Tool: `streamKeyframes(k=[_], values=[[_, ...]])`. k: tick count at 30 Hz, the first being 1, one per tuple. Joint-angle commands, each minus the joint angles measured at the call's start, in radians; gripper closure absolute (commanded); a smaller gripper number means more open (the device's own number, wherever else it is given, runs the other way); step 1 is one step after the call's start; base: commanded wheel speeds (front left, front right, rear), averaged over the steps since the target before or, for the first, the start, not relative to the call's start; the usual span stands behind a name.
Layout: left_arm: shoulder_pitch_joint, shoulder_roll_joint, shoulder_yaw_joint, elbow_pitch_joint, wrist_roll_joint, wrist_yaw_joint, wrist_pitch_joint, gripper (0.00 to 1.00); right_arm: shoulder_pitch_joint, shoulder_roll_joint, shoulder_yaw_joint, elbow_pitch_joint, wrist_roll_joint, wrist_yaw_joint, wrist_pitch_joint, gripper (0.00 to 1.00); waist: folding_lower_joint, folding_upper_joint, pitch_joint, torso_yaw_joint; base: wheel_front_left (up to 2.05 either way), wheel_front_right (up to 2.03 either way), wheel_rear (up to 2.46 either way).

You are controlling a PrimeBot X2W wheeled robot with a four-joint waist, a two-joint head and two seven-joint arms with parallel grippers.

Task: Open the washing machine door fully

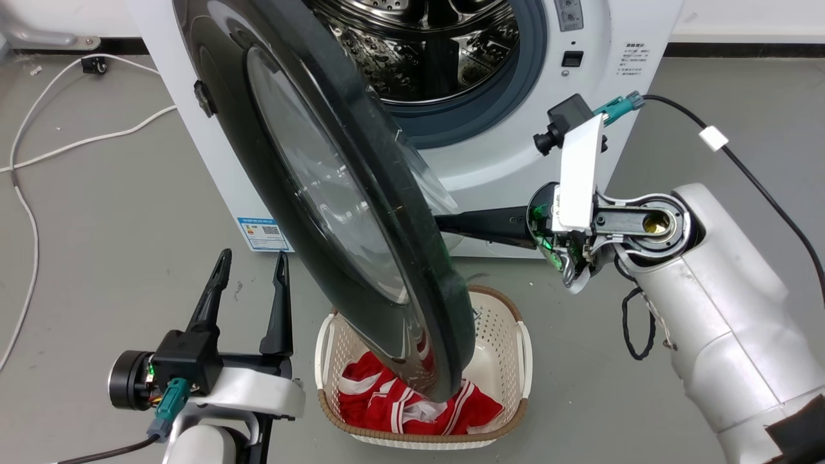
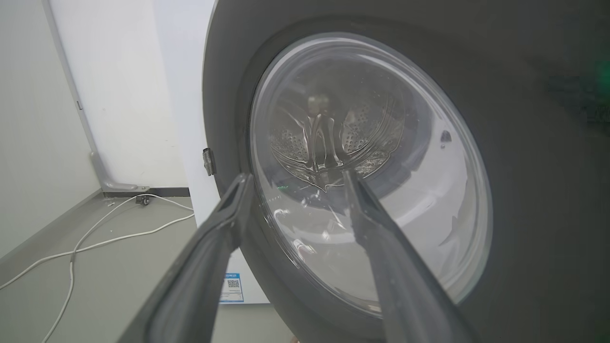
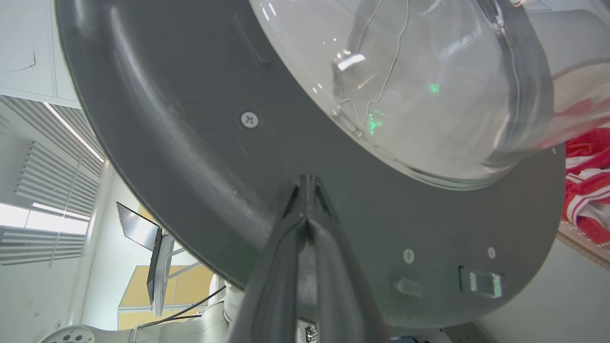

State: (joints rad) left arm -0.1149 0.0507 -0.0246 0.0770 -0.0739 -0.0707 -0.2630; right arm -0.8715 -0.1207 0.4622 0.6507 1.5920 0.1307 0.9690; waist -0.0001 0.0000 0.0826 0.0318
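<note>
The washing machine door (image 1: 387,206) is seen swung half open from the machine (image 1: 496,161), above a basket (image 1: 523,348) on the floor (image 1: 97,225). The right fingers (image 3: 281,267) are closed together, holding nothing, with the tips at the door's inner side. The left fingers (image 1: 209,296) are spread wide and empty, near its outer side.

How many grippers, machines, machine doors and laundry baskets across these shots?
grippers: 2 (left gripper, right gripper)
washing machine: 1
washing machine door: 1
laundry basket: 1
total: 5
</note>
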Motion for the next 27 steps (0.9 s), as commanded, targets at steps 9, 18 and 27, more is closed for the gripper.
streamKeyframes(k=[9,18,27], values=[[0.015,-0.001,0.004,0.006,-0.007,0.004,-0.002,0.0,0.056,0.026,0.014,-0.03,0.016,0.0,0.003,1.0,0.0001,0.0,-0.01,-0.005,0.0,0.0,0.0],[0.027,-0.001,0.008,0.014,-0.011,0.008,-0.002,0.0,0.11,0.026,-0.022,-0.044,-0.003,0.0,-0.119,1.0,0.0001,0.0,-0.03,-0.013,0.0,0.0,0.0],[0.047,-0.001,0.019,0.024,-0.015,0.013,-0.002,0.0,0.21,-0.001,-0.184,-0.018,-0.01,0.0,-0.446,1.0,0.0001,0.0,-0.063,-0.031,0.0,0.0,0.0]])
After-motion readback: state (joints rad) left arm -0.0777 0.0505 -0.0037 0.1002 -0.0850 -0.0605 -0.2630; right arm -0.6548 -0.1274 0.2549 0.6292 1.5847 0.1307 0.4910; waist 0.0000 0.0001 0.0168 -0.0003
